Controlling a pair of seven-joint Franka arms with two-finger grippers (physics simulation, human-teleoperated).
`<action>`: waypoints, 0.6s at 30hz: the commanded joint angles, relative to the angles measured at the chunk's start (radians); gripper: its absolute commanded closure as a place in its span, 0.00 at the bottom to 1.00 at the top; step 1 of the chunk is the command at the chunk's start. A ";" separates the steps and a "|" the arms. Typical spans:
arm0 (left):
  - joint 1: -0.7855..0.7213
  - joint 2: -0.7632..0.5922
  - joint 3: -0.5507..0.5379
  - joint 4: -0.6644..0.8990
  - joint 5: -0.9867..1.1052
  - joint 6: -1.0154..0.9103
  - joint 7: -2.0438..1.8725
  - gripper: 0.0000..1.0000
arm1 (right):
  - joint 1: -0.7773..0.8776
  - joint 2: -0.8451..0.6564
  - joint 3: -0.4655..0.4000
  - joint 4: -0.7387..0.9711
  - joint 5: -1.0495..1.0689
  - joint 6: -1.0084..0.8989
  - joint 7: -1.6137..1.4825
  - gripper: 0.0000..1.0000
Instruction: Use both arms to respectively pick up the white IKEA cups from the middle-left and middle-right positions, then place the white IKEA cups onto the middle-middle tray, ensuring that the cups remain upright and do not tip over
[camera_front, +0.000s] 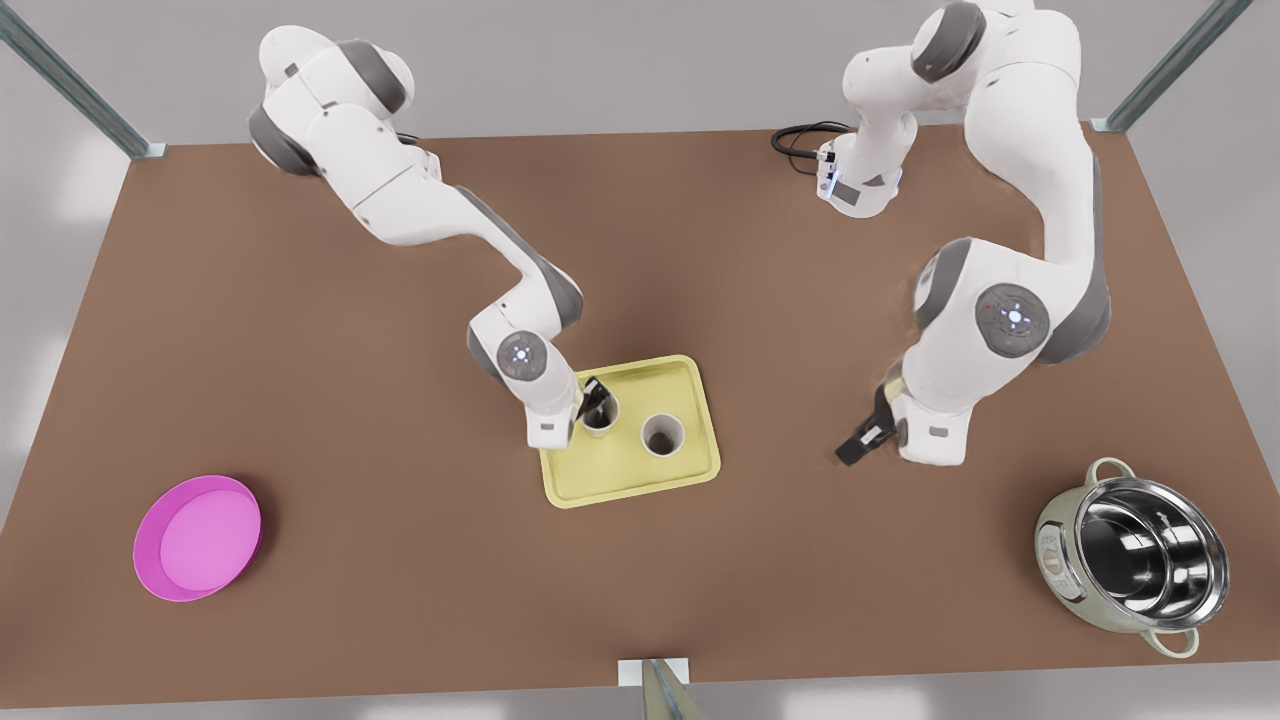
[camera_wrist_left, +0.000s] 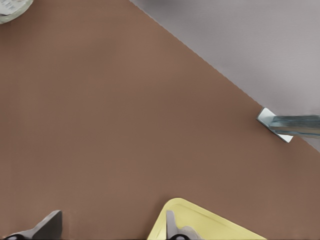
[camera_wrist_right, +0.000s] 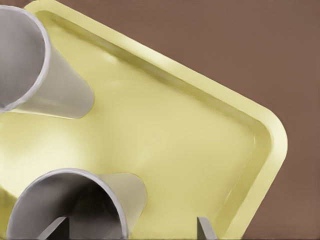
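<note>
Already both white IKEA cups are standing upright on the pale yellow tray (camera_front: 690, 470) at the middle of the brown worktop (camera_front: 400, 560), apart from each other. The right gripper (camera_front: 597, 397) is sitting at the cup nearer the front view's left (camera_front: 600, 416), one finger inside its rim and one outside, jaws wide around the wall. The other cup (camera_front: 662, 436) is standing free. The left gripper (camera_front: 862, 441) is hovering over bare worktop toward the steel pot (camera_front: 1135, 565), jaws spread wide, holding nothing.
</note>
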 joint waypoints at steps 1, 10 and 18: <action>0.005 -0.137 0.163 -0.058 -0.021 -0.397 1.156 0.00 | 0.002 -0.045 0.006 -0.003 0.030 -0.150 0.011 0.00; -0.066 -0.220 0.277 -0.099 -0.184 -0.354 0.994 0.00 | -0.277 -0.237 -0.056 0.169 -0.165 -0.800 0.095 0.00; -0.064 -0.220 0.277 -0.099 -0.184 -0.337 1.004 0.00 | -0.243 -0.495 -0.273 0.296 -0.070 -0.972 0.092 0.00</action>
